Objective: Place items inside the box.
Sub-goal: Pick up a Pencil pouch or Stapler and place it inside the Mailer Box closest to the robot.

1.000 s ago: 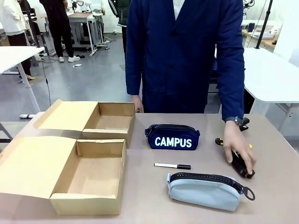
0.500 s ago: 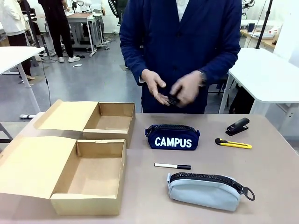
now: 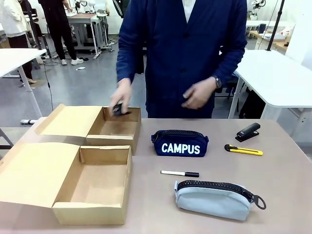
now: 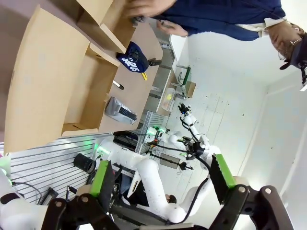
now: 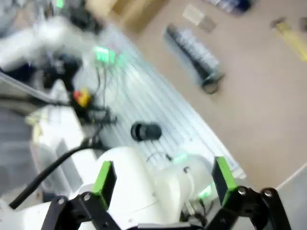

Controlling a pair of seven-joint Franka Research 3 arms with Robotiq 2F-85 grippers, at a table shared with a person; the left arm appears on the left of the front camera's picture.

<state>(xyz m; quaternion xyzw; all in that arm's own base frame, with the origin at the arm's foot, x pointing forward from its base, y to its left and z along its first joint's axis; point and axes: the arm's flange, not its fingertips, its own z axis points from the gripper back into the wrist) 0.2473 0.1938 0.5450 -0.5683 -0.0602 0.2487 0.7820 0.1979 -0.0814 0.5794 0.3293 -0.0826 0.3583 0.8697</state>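
On the table lie the navy CAMPUS pouch, the white black-capped marker, the pale grey pouch and the black stapler. Two open cardboard boxes stand at the left, a far box and a near box. The person's hand holds a small black object above the far box's back rim. My left gripper is open and empty, well away from the table, looking at the box, navy pouch and grey pouch. My right gripper is open and empty, in a blurred view.
A yellow utility knife lies right of the navy pouch, near the stapler. Both box lids stand open to the left. The person stands at the far edge, the other hand held at waist height. The grey pouch shows blurred in the right wrist view.
The person lifted a small black object from the table's right side, passed it between hands, and now one hand has carried it left over the far box.
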